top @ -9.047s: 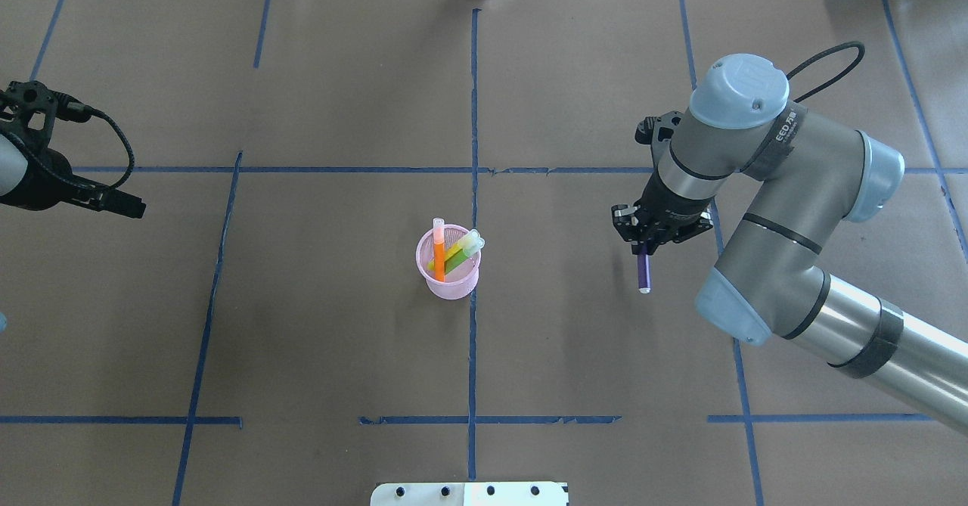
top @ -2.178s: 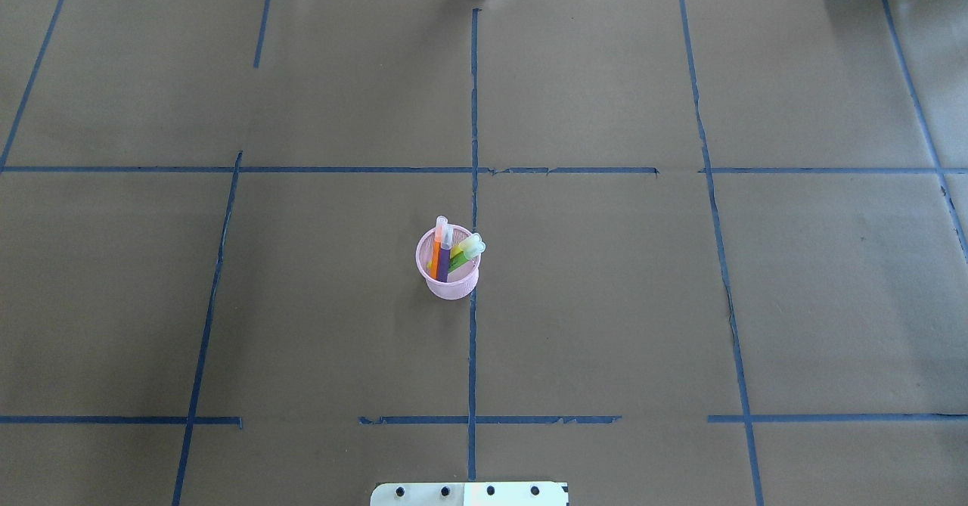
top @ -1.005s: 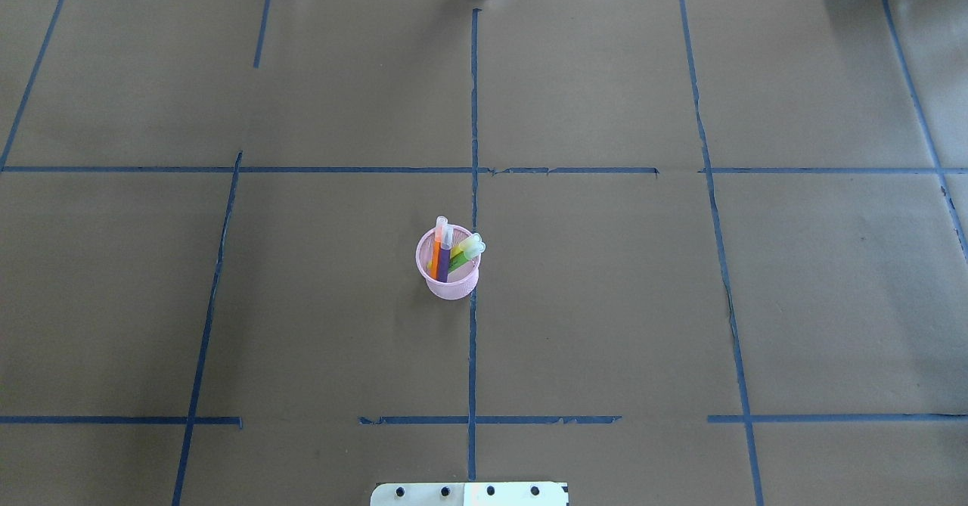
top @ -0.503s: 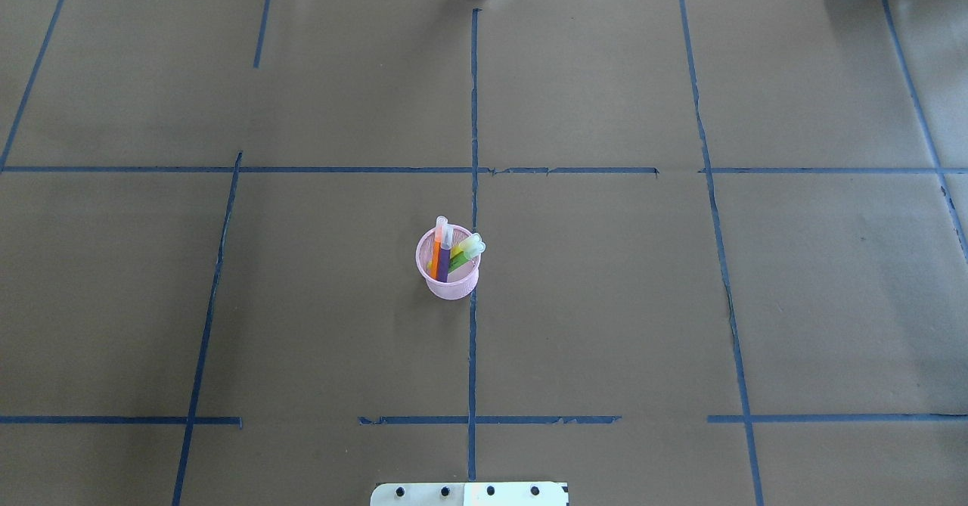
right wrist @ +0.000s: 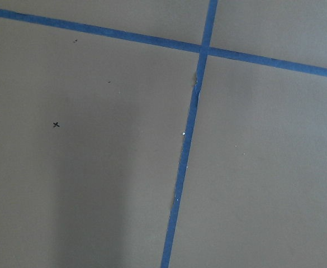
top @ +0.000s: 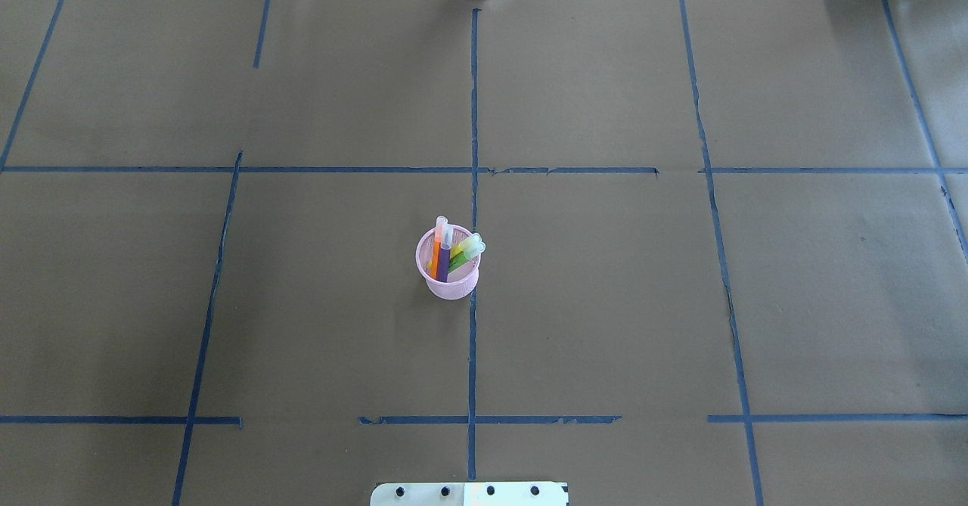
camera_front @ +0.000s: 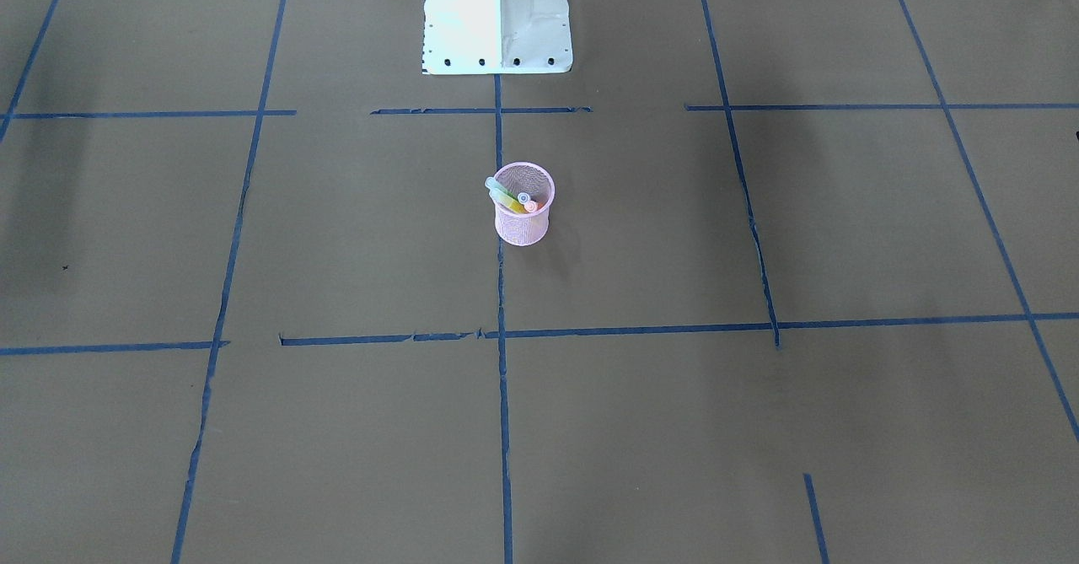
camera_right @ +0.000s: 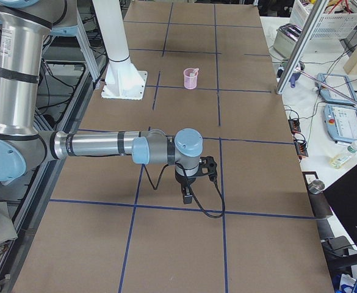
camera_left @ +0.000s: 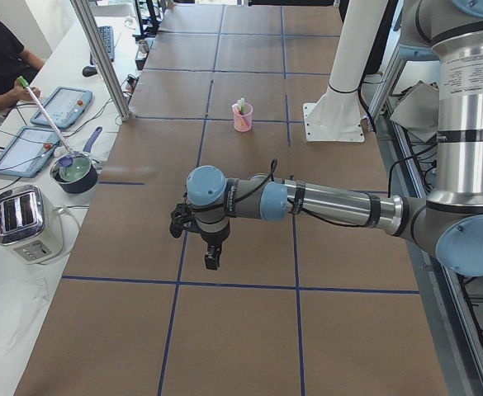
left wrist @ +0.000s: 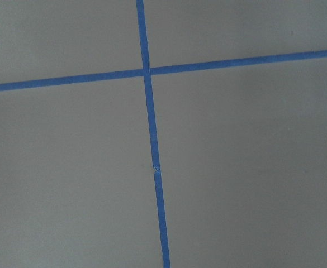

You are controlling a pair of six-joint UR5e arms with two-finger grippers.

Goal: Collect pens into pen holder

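Note:
The pink mesh pen holder point(top: 451, 287) stands upright at the table's middle, and it also shows in the front view point(camera_front: 523, 227) and both side views point(camera_left: 242, 122) point(camera_right: 190, 80). The orange pen point(top: 436, 253), purple pen point(top: 444, 261) and green pen point(top: 464, 252) stand inside it, cap ends up. My left gripper point(camera_left: 212, 256) and right gripper point(camera_right: 187, 195) show only in the side views, each hanging over bare table far from the holder. I cannot tell whether they are open or shut. Nothing shows between them.
Brown paper with blue tape lines point(top: 473, 113) covers the table. The white robot base point(camera_front: 496, 16) stands at the near edge. A toaster point(camera_left: 25, 223), a pot point(camera_left: 75, 169) and tablets point(camera_left: 59, 106) lie on a side bench beyond the table's far edge.
Nine seconds ago my right gripper held the purple pen right of the holder. Now that pen stands in the holder and both arms are out of the overhead view. Nothing changed in the last two seconds.

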